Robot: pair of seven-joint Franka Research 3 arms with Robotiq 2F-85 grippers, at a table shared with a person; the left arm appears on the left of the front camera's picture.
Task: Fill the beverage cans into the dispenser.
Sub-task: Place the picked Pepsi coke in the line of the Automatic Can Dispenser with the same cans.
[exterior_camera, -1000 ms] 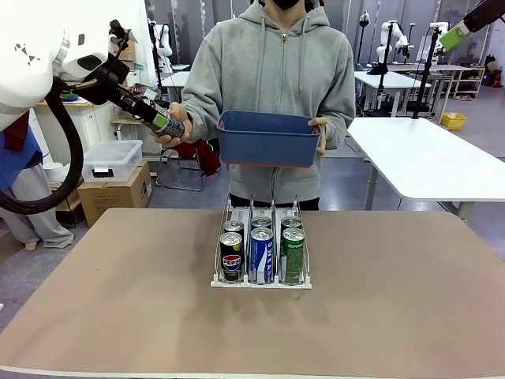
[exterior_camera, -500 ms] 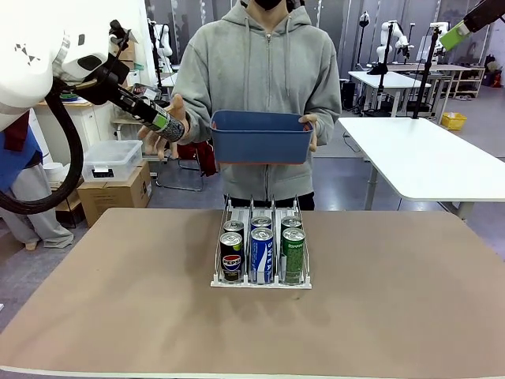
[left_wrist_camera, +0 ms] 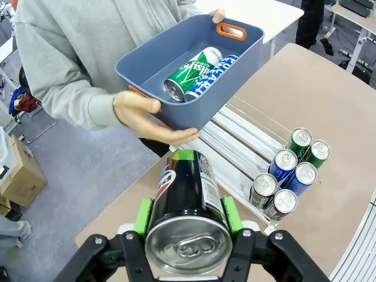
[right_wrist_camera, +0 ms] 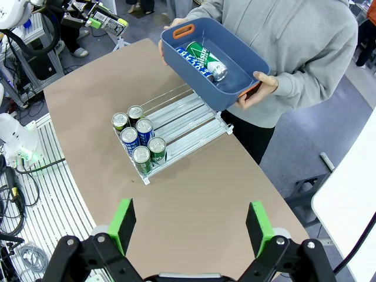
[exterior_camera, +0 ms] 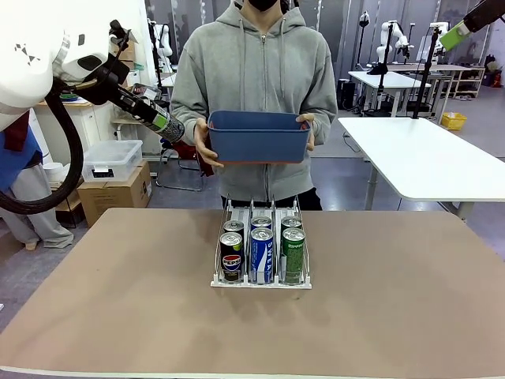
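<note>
— Front view: what had changed around the left gripper in that last second?
— The person's hand had let go. A second earlier it was at the dark can, right by the pads. Half a second earlier it hung open just past them. Now it was back on the blue bin, just beyond the fingertips.
— So the can was the robot's alone?
— Yes. The jaws were clamped on its sides, a green pad on either flank, with the silver top facing the wrist camera. Nothing else touched it.
— And the dispenser?
— Below and ahead of that gripper, well apart from it, on the table. It carried six cans, two per lane. The dark pair sat in the lane on the left gripper's side, with bare track behind them.
— What did that mean for the task?
— I judged the handover finished and the placing step next, with the can going down into the dark lane. A green can and a blue-and-white can lay in the bin, so more handovers seemed due.
— The right gripper?
— Spread wide, holding nothing, with the dispenser far ahead of its fingers.
</note>
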